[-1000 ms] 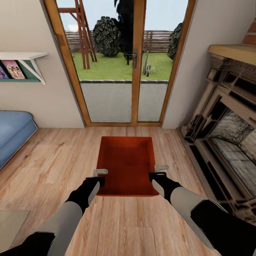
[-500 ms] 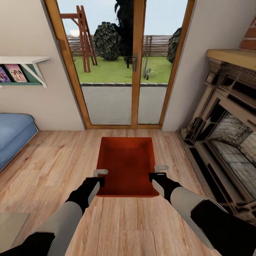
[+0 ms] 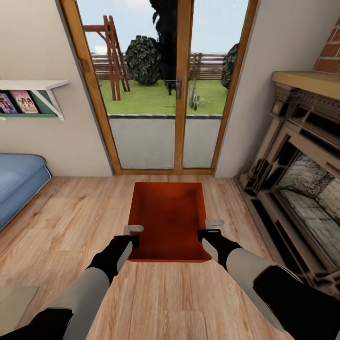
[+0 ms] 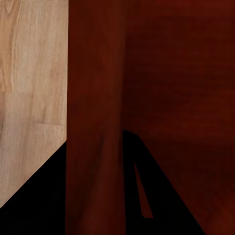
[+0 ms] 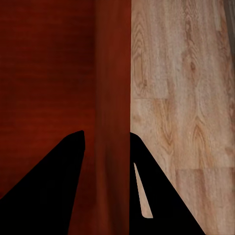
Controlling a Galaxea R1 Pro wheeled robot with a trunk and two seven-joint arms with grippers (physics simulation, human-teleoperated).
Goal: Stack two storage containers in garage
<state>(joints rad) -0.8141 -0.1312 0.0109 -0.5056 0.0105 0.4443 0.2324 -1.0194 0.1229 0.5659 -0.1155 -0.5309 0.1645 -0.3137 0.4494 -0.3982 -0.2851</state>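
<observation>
**Backing off from the glass door, bin in both grippers**

Over the last second the whole view has slid: the glass door (image 3: 165, 89) and fireplace (image 3: 297, 174) sit slightly lower and farther off, so my base or head is moving, while the storage container (image 3: 169, 219) keeps the same place between my arms.

My left gripper (image 3: 134, 234) is clamped over the container's left wall, and my right gripper (image 3: 210, 227) over its right wall. In each wrist view a dark finger lies on either side of the thin red wall, so I judge both grips closed on it. The bin looks lifted clear of the wood floor (image 3: 71, 212), though I cannot be sure from this angle.

As for progress, I am in the living room, with the blue sofa (image 3: 19, 179) at my left. I judge the task barely begun: this bin must go to the garage, and the second bin fetched and stacked.

The container's underside is hidden, and my fingertips are mostly lost in shadow.
</observation>
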